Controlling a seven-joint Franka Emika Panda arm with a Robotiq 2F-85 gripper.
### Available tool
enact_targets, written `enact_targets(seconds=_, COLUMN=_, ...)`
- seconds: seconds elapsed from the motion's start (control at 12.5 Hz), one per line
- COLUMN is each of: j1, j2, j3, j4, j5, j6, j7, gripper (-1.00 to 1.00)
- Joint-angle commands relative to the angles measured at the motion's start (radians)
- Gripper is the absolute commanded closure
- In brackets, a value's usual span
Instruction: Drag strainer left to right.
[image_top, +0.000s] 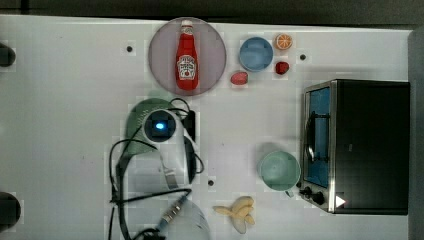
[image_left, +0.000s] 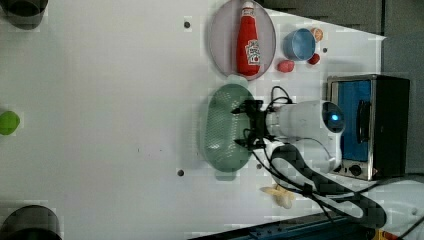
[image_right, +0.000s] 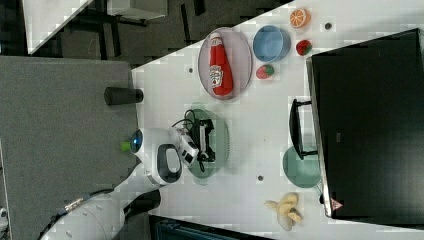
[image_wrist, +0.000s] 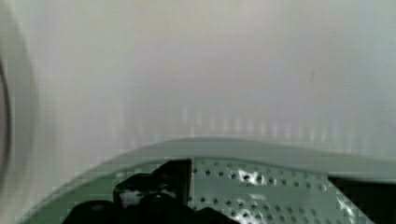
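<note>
Just below the plate (image_left: 220, 20) that carries the ketchup bottle (image_left: 248, 40), as the left view shows it, sits the strainer (image_left: 220, 132) on the white table (image_left: 100, 100). Over the strainer's perforated bowl hangs the gripper (image_left: 240, 126), its fingers spread wide around nothing.

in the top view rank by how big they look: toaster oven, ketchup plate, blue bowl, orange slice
1. toaster oven
2. plate under the ketchup
3. blue bowl
4. orange slice
All clearly different in size.
</note>
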Motion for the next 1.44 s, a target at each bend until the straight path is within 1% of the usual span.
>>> enact_targets(seconds=0.08, j1=-0.065, j2=-0.031, j3=-0.023, j4=-0.018, j5=0.013, j6=0.018, j7=-0.17, gripper=-1.0)
enact_targets(seconds=0.48, j1=-0.105, j2=-0.042, j3=-0.098, j4=-0.031, j5=0.013, j6=0.023, j7=-0.31, gripper=-1.0)
enact_targets(seconds=0.88, j1=-0.111, j2=-0.044, j3=-0.182, j4=-0.035, j5=0.013, j6=0.032, j7=-0.396, gripper=-1.0)
enact_targets(seconds=1.2, j1=-0.116, j2=-0.044, j3=-0.249, j4=-0.035, j5=0.013, j6=0.037, j7=-0.52, gripper=-1.0)
enact_targets(seconds=1.44, j1=-0.115, j2=-0.052, j3=-0.257, j4=-0.027, j5=0.013, j6=0.036, j7=-0.538, gripper=-1.0)
